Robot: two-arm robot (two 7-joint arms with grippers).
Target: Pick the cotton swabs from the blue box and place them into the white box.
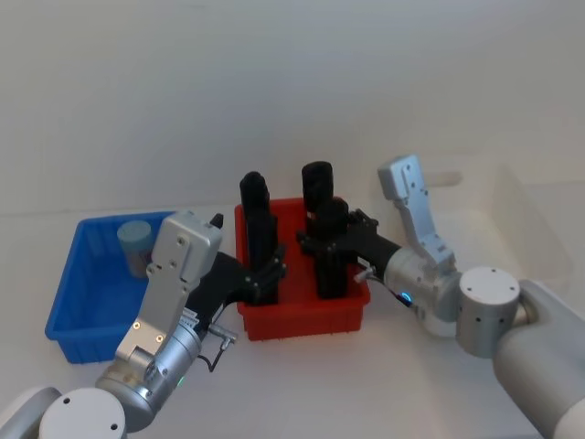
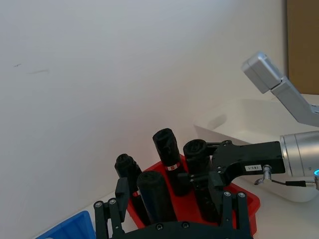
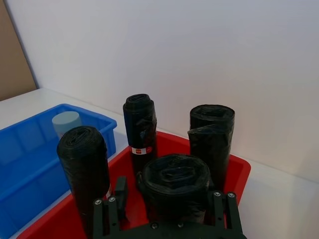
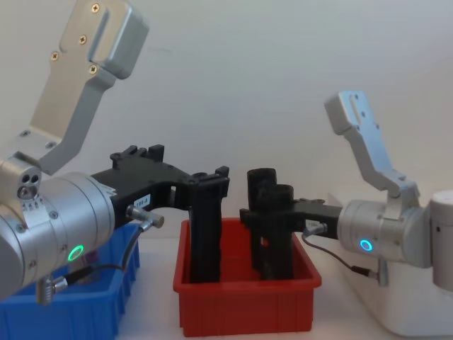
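While my left gripper [image 1: 271,274] and right gripper [image 1: 322,245] are each open at a black roll [image 1: 257,229] in the red bin [image 1: 306,320], the cotton swabs [image 1: 135,241] sit untouched in the blue box [image 1: 69,311], so wrong items risk reaching the white box [image 1: 526,219].

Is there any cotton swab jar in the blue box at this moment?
Yes, one cotton swab jar with a pale lid stands upright in the far corner of the blue box, as the head view shows.
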